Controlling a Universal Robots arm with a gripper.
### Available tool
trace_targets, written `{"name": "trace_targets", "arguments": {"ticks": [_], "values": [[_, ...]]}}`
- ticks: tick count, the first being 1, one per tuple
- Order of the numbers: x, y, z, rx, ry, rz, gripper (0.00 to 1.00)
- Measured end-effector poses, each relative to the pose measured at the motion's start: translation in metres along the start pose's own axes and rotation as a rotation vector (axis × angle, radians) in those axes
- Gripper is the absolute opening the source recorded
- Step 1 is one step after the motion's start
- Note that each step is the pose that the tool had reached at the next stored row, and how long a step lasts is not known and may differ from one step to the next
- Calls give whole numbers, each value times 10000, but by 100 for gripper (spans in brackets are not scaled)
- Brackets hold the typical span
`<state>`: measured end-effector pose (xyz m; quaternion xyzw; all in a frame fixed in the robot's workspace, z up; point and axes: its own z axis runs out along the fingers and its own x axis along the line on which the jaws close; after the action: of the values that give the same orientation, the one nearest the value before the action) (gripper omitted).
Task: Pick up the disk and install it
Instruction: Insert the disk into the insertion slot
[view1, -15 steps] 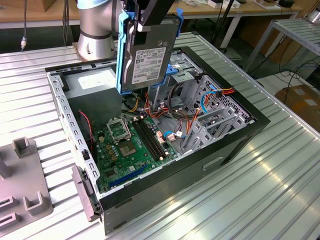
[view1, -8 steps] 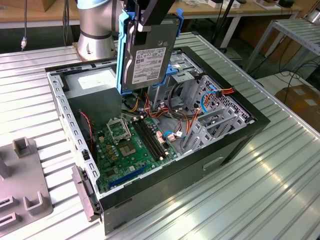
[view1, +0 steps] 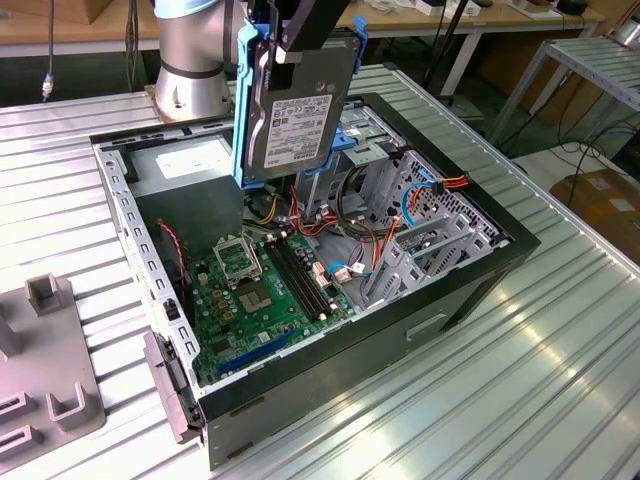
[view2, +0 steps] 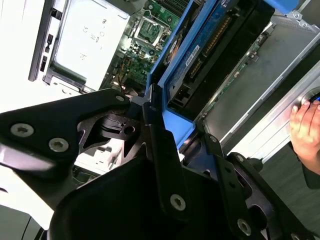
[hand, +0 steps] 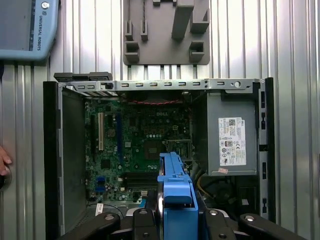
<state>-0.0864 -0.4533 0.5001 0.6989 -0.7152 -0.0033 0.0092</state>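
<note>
Because the disk (view1: 295, 105) hangs on edge in the upper middle of the exterior view, directly over the open computer case (view1: 480, 290), a loose grip would likely drop it onto the motherboard (view1: 260, 290) or into the orange and red cables (view1: 350, 205) beneath. The gripper (view1: 290, 45) is clamped on its top edge alone. A knock against the metal drive cage (view1: 420, 235), toward the exterior view's right, could therefore twist it askew. The drive is a grey metal slab with a white label on its face and bright blue rails down both long sides.

In the second wrist view the black fingers (view2: 160, 145) pinch the blue rail of the disk (view2: 175, 70), and its dark underside and circuit board show edge-on. A person's hand (view2: 306, 127) lies just outside the case wall, so I judge a swing of the arm that way to be a hazard.

In the first wrist view the disk (hand: 175, 192) appears as a narrow blue strip between the fingers of the gripper (hand: 175, 222). It is poised above the motherboard (hand: 135, 145), with the power supply (hand: 232, 142) beside it.
</note>
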Motion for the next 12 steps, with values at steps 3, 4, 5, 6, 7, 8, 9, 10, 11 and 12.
{"name": "trace_targets", "arguments": {"ticks": [3,4,5,6,7,8,9,10,11,12], "values": [[34,-1,0,0,1,1,37],[43,-1,0,0,1,0,37],[52,-1,0,0,1,0,37],[63,-1,1,0,0,1,37],[73,-1,1,0,0,1,37],[84,-2,1,0,0,1,37],[99,-2,1,0,0,1,37],[110,-2,1,0,0,1,37],[126,-3,1,0,0,1,37],[137,-3,1,0,0,1,37]]}}
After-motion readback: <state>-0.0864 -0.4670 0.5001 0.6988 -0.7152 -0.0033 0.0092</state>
